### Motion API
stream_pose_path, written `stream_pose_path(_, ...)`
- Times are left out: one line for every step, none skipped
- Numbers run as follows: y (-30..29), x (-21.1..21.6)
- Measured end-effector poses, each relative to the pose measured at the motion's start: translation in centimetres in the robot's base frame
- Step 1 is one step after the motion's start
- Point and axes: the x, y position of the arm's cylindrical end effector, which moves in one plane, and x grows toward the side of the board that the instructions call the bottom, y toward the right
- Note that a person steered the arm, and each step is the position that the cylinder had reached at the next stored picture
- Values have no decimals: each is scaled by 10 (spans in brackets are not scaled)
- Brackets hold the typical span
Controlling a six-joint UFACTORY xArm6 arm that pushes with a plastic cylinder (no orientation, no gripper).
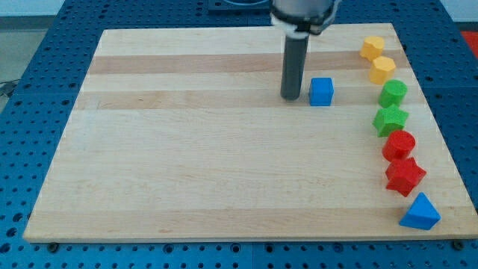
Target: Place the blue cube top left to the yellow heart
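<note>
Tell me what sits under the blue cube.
The blue cube rests flat on the bare wooden board; nothing shows beneath it, though its own footprint is covered. My tip stands just to the view's left of it, a slight gap visible.

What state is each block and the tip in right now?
My tip: down on the board, just left of the blue cube, a slight gap showing.
Blue cube: flat, alone, away from the column.
Yellow blocks: top of the right-hand column.
Green blocks: below them.
Red blocks: lower.
Blue triangular block: column's bottom.
</note>
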Motion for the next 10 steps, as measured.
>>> stream_pose_path(0, 0)
stream_pose_path(17, 50)
stream_pose_path(14, 64)
stream_pose_path(45, 50)
stream_pose_path(56, 44)
stream_pose_path(56, 15)
stream_pose_path(54, -59)
stream_pose_path(54, -59)
stream_pose_path(54, -59)
stream_pose_path(50, -52)
